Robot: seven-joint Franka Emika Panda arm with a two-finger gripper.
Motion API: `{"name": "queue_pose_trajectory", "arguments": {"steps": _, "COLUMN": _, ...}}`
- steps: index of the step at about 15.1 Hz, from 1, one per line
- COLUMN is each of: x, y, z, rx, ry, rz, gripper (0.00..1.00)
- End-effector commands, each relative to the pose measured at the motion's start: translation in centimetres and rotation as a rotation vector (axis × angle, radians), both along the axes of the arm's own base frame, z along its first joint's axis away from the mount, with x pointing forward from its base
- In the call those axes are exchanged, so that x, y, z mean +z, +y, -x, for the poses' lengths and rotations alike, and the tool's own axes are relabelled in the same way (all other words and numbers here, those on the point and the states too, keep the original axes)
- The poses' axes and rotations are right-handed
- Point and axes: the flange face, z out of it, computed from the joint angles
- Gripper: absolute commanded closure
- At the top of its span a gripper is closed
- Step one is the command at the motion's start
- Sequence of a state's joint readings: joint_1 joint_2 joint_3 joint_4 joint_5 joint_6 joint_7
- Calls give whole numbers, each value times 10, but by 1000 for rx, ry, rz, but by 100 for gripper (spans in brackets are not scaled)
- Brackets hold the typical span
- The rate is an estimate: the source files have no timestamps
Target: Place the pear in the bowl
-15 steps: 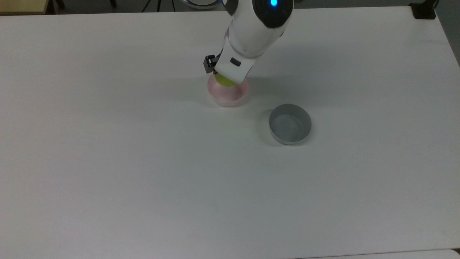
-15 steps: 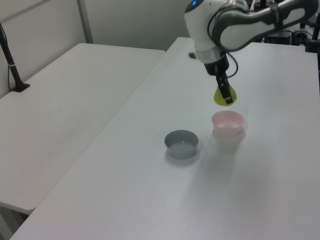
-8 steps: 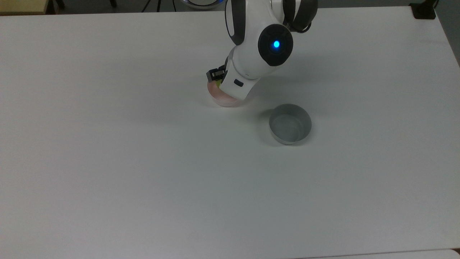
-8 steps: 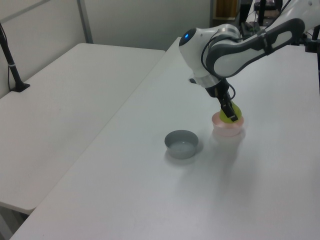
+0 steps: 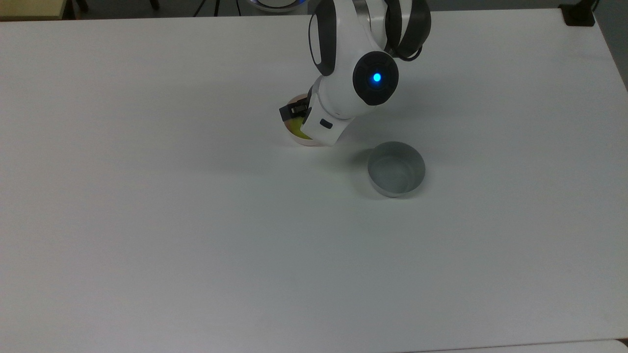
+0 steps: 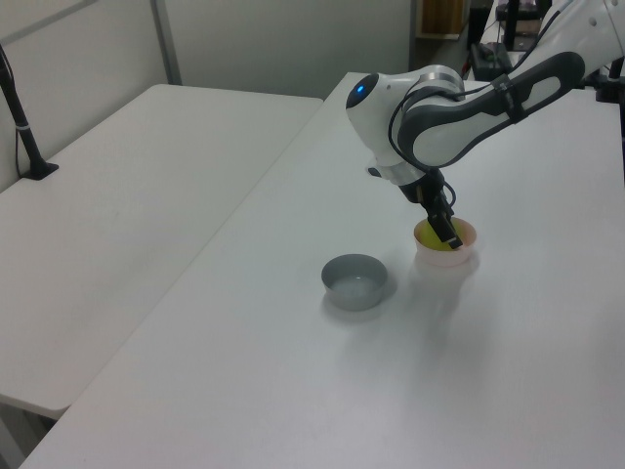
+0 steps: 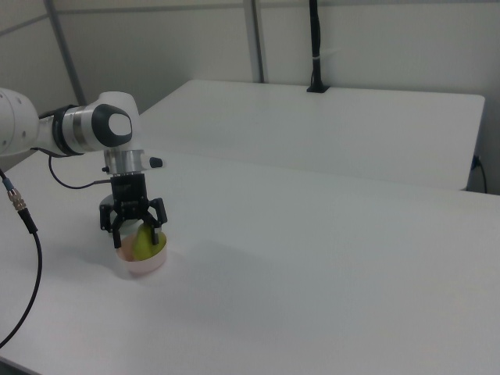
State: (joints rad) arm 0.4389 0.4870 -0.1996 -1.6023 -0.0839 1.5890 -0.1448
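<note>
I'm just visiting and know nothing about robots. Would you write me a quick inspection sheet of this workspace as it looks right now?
Surface: white table, bare apart from two bowls.
Job's things: pear sits inside the pink bowl, low between the fingers.
Clutter: grey bowl, nothing in it, standing apart from the pink bowl toward the top view's right.
Grippers: gripper reaches down into the pink bowl, fingers spread either side of the pear.
Cables: dark cable hanging from the arm at the right view's left edge.
Surroundings: a second white table alongside, with a black pole clamped at its far edge; partition walls behind.
</note>
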Motion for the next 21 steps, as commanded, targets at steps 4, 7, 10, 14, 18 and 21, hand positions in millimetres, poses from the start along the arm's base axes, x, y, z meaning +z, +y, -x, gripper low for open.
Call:
{"name": "queue_pose_trajectory", "arguments": {"steps": 4, "x": 24, "y": 1, "z": -1, "rx": -8, "ry": -44, "rz": -24, "gripper": 0}}
{"name": "queue_pose_trajectory", "arguments": {"steps": 7, "x": 70, "y": -4, "z": 1, "rx": -9, "ry": -105, "rz": -56, "gripper": 0}}
{"name": "queue_pose_trajectory", "arguments": {"steps": 10, "x": 132, "y": -21, "z": 13, "rx": -31, "ry": -153, "rz": -85, "gripper": 0}}
{"name": "queue_pose_trajectory", "arguments": {"steps": 14, "x": 194, "y": -88, "z": 22, "rx": -134, "ry": -236, "rz": -114, "gripper": 0}}
{"name": "queue_pose_trajectory", "arguments": {"steps": 18, "x": 235, "y": -166, "z": 33, "rx": -272, "ry": -314, "rz": -116, "gripper": 0}}
{"name": "queue_pose_trajectory", "arguments": {"steps": 21, "x": 250, "y": -219, "z": 41, "rx": -357, "ry": -352, "rz": -101, "gripper": 0}}
